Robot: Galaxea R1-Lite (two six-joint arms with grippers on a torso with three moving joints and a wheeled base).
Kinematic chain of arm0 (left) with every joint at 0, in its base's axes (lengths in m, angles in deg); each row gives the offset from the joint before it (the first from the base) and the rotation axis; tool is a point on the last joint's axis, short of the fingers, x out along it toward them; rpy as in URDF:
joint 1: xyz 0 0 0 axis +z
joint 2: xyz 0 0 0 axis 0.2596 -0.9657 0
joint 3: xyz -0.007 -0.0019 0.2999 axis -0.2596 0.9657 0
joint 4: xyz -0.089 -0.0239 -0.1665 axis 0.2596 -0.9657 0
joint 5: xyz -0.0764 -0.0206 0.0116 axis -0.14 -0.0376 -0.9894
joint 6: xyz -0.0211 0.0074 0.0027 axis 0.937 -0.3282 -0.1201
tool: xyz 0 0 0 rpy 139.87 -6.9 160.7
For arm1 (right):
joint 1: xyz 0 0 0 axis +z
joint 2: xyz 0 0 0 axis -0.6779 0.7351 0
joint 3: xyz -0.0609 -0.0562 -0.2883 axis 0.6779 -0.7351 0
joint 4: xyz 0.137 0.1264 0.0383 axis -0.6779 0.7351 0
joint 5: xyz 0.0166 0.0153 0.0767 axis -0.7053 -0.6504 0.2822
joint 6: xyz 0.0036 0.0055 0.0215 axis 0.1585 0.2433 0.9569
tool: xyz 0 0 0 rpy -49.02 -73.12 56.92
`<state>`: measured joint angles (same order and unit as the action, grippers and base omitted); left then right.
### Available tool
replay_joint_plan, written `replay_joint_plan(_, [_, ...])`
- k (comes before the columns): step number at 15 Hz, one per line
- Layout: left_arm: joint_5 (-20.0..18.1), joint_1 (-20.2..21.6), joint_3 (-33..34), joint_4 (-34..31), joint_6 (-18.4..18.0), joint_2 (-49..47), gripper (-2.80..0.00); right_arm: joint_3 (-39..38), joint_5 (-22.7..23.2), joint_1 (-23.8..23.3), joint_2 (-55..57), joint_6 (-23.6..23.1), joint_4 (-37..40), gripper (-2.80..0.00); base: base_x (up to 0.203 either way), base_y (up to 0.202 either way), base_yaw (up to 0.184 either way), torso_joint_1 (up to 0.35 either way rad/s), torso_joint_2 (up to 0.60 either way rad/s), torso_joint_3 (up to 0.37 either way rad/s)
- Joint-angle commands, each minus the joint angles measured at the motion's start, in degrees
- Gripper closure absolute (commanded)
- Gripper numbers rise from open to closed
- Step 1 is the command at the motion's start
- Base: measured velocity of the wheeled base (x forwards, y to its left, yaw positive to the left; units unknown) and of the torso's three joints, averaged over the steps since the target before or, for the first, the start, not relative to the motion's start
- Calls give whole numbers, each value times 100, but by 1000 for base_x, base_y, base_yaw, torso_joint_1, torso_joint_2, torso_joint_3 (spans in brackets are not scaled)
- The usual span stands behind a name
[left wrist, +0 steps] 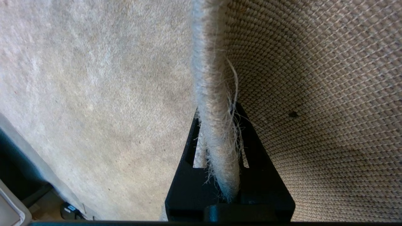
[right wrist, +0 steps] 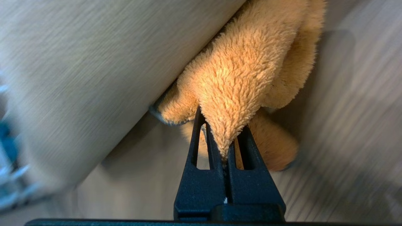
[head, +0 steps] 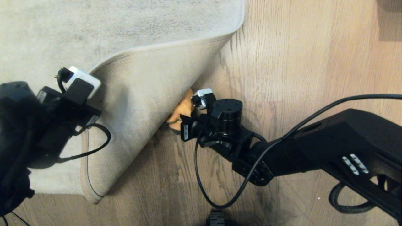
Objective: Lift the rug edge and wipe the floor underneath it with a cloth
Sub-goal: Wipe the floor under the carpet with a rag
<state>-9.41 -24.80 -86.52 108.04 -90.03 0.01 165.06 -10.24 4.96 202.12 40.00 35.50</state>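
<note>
While my left gripper (left wrist: 220, 157) has its jaws clamped on the rug edge (left wrist: 213, 103), the corner of the rug stands peeled up and folded back, its woven backing (head: 141, 103) facing out. The grip looks thin: only the frayed border sits between the jaws, and loose threads hang from it. If that border slides out, I judge the flap would drop onto my other arm and cover the strip I mean to clean.

Further right, my right gripper (right wrist: 226, 150) has its jaws closed on a pinch of the cloth (right wrist: 238, 72), which is pushed in under the raised flap, low over the floor (head: 282, 78). The cloth is bunched into a lump and touches the backing, so it may drag on the rug rather than wipe the planks. Pressing deeper could also tug the flap against my left hold. A black cable (head: 201, 175) loops over the floor beside that arm and might snag.
</note>
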Motion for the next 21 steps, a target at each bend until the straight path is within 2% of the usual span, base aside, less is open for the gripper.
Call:
replay_joint_plan(1, [12,35,-6,36,-24,-7,0,618,-43,-258,296,-11,125,0,0,0,0,0,0,0])
replay_joint_plan(6, [12,128,3,36,-24,34,0,1330,-63,-910,262,-58,543,0,0,0,0,0,0,0])
replay_joint_plan(13, [12,158,11,36,-24,72,0,1359,-52,-1803,-270,-337,701,0,0,0,0,0,0,0])
replay_joint_plan(17, [12,158,73,36,-24,83,0,918,-54,-2050,-770,-340,752,0,0,0,0,0,0,0])
replay_joint_plan(21, [12,158,108,36,-24,122,0,-407,-39,-1968,-1402,-342,619,0,0,0,0,0,0,0])
